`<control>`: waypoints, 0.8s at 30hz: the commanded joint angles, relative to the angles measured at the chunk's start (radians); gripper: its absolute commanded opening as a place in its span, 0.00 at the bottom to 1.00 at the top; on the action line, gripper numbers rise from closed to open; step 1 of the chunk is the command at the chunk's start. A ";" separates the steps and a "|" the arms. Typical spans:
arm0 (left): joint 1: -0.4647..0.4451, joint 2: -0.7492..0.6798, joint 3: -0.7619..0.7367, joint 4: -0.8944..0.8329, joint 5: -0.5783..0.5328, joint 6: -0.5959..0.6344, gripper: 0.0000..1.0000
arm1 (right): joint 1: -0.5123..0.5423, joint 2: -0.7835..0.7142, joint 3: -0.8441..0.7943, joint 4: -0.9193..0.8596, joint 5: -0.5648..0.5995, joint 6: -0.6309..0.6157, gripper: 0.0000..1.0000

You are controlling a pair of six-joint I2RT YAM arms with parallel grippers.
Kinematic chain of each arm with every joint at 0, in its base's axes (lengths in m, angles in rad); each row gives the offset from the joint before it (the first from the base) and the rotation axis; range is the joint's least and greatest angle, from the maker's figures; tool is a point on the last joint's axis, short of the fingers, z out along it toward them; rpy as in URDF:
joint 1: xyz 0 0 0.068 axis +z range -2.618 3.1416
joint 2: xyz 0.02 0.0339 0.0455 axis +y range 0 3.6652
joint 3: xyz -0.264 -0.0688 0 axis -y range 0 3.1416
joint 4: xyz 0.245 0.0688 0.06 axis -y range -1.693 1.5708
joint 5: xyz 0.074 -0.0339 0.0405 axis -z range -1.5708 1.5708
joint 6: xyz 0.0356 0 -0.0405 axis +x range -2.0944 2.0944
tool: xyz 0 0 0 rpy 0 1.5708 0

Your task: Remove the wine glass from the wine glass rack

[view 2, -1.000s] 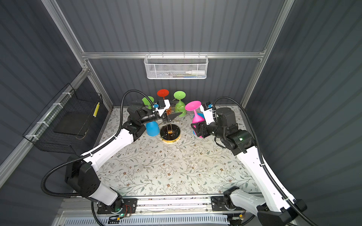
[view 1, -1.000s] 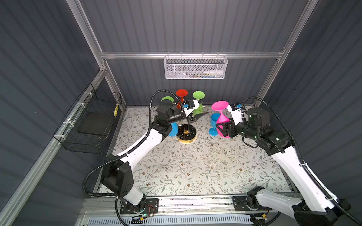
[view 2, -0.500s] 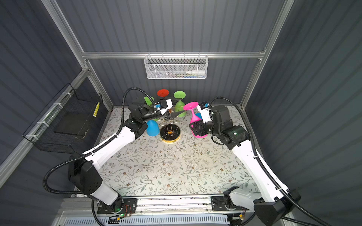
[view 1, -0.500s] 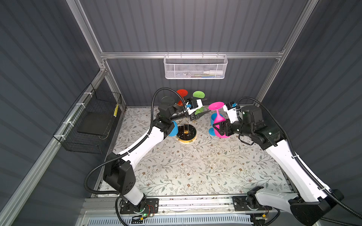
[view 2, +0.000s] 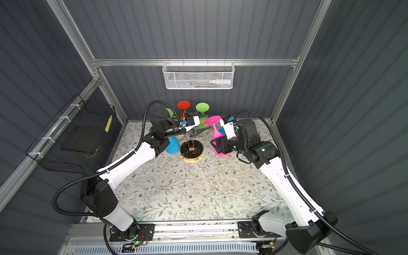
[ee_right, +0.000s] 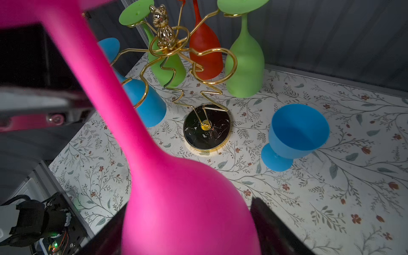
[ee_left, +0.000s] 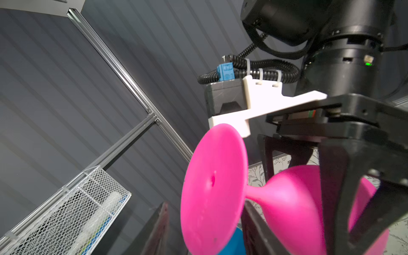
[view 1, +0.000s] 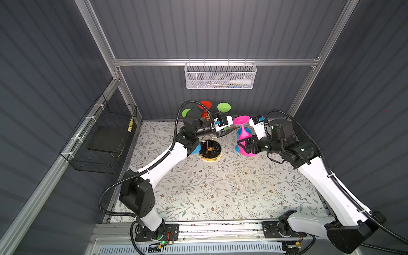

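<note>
1. The right gripper (view 1: 245,146) has its black fingers (ee_left: 335,198) clamped on either side of the bowl of the pink wine glass (view 1: 242,132), so it is gripping that glass.
2. The pink wine glass hangs upside down, foot up, to the right of the wine glass rack (view 1: 209,154) in both top views. It is clear of the gold arms.
3. Its rim does not touch the floral tablecloth (view 1: 220,187).
4. The left gripper (view 2: 196,132) sits level with the top of the rack, its tips pointing toward the pink foot. Its jaws are partly open, and I see nothing in them.
5. In the right wrist view the rack stands upright on its round black base (ee_right: 206,132), with a small gold figure (ee_right: 162,24) at its top.
6. 4 glasses hang upside down on it: 2 green glasses (ee_right: 245,64) (ee_right: 171,70), 1 red glass (ee_right: 205,50) and 1 blue glass (ee_right: 145,106).
7. A second blue glass (ee_right: 295,134) stands upright on the cloth, near the base.
8. A white mesh basket (view 1: 219,76) hangs on the back wall.
</note>
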 commanded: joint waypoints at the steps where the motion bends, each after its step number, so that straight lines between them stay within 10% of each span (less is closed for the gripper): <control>1: -0.012 0.000 0.035 -0.001 -0.019 0.028 0.41 | 0.008 0.007 0.034 0.006 -0.014 0.009 0.43; 8: -0.016 -0.005 0.026 0.009 -0.024 0.035 0.34 | 0.017 0.010 0.035 0.004 -0.014 0.016 0.44; 24: -0.016 -0.046 -0.008 0.040 -0.126 -0.012 0.00 | 0.019 -0.010 0.022 0.052 -0.019 0.051 0.84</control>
